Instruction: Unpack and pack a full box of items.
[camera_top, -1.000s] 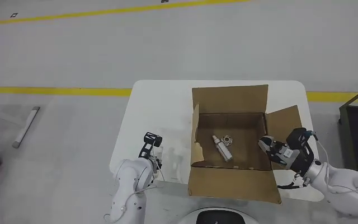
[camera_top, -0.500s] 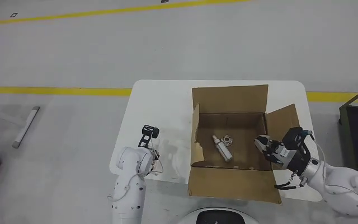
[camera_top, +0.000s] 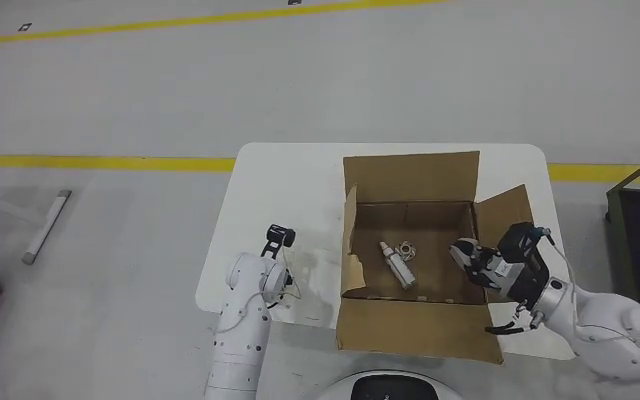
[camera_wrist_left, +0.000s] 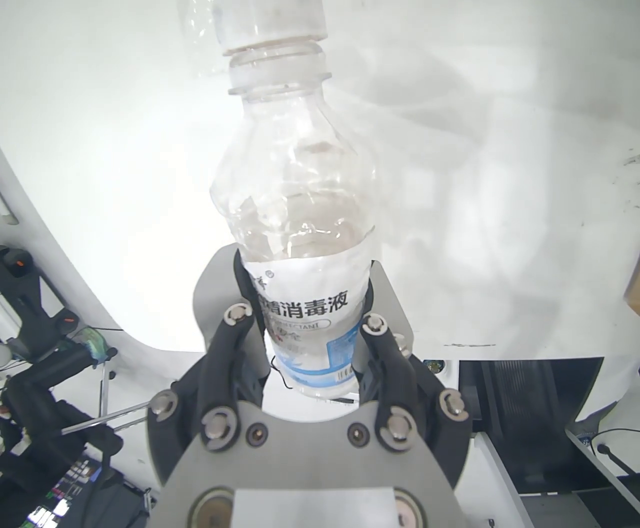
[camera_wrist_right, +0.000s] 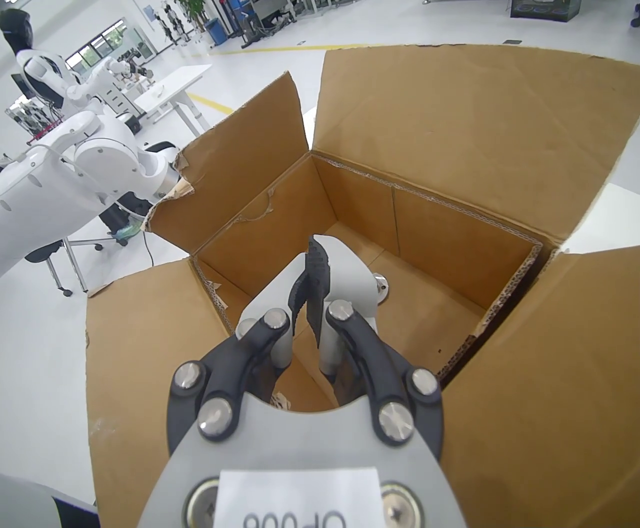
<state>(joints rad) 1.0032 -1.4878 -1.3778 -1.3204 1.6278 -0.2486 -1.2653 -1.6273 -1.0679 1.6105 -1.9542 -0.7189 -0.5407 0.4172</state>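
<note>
An open cardboard box (camera_top: 415, 330) stands on the right half of the white table (camera_top: 290, 190). On its floor lie a small white bottle (camera_top: 397, 264) and a small metal piece (camera_top: 406, 247). My left gripper (camera_wrist_left: 305, 310) is shut on a clear plastic bottle (camera_wrist_left: 295, 195) with a white and blue label, held over the bare tabletop left of the box. That arm's wrist (camera_top: 277, 240) is near the table's left front. My right gripper (camera_wrist_right: 315, 272) is shut with nothing in it, over the box's right inner edge (camera_top: 466, 255). The box walls (camera_wrist_right: 450, 125) rise around it.
The box's flaps are spread outward, the left one (camera_top: 349, 235) standing between the left arm and the box interior. The table's left edge (camera_top: 215, 250) is close to the left arm. A dark frame (camera_top: 625, 210) stands off the table to the right.
The left arm's wrist has shifted a little right, toward the box. The right gripper has barely moved and is still over the box's right inner edge.
</note>
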